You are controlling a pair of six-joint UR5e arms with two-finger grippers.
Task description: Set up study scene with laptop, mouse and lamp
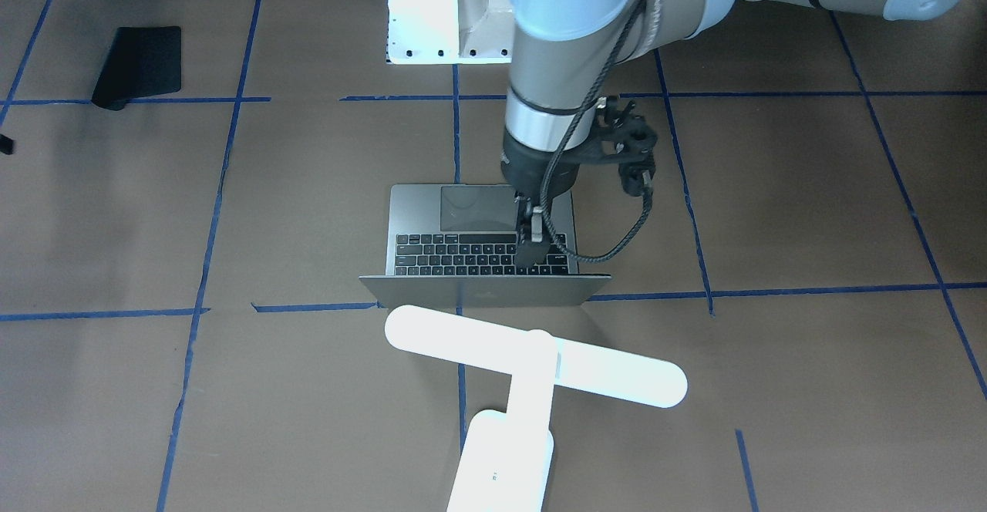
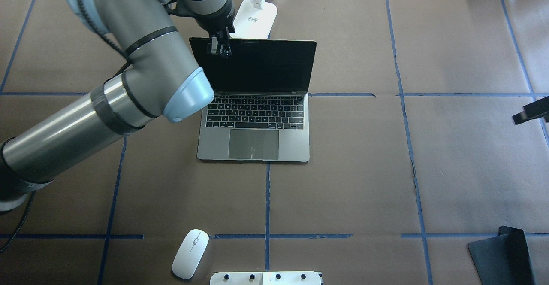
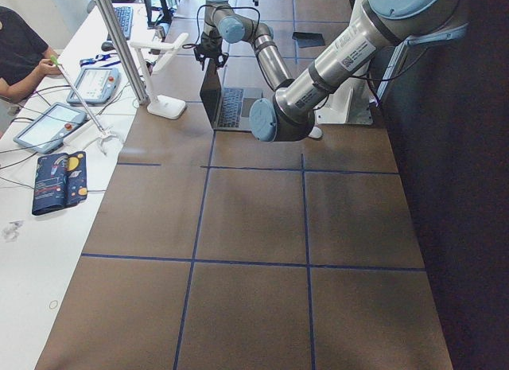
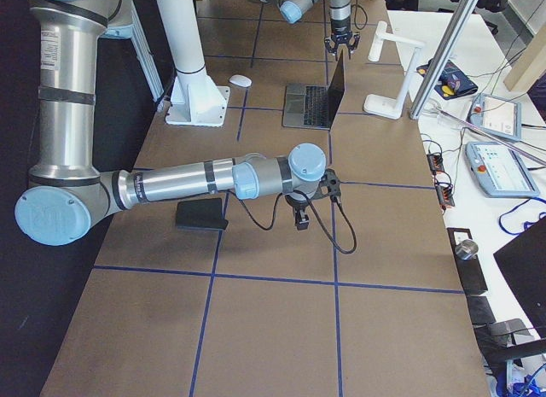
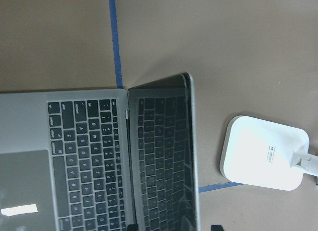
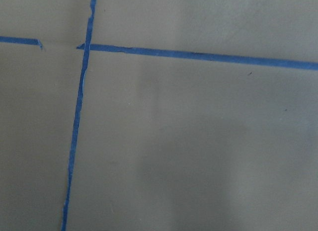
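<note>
The laptop stands open at the table's middle, its screen dark and about upright. My left gripper is open at the lid's top left corner. In the left wrist view its fingertips stand either side of the lid's edge without touching it. The lamp stands just behind the laptop, and its base shows beside the lid. The mouse lies near the robot's pedestal, well apart from the laptop. My right gripper hovers low over bare table far to the right; I cannot tell whether it is open or shut.
A black mouse pad lies at the near right corner, close to the right arm. The white robot pedestal is at the near edge. Operators' tablets and cables lie beyond the table's far side.
</note>
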